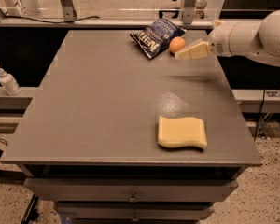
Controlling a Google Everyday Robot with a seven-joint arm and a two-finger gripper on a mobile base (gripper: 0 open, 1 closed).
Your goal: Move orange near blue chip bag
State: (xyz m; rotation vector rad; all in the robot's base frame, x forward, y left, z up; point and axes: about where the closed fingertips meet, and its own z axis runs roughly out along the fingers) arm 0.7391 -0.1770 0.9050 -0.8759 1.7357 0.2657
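The orange sits on the grey table at its far right, touching or almost touching the right edge of the blue chip bag, which lies crinkled at the back edge. My gripper hovers just right of the orange, its pale fingers pointing left at it. The gripper is open and holds nothing. My white arm reaches in from the right.
A wavy-edged pale yellow sponge lies near the table's front right. A small white bottle stands on a ledge to the left. Metal frame posts rise behind the table's back edge.
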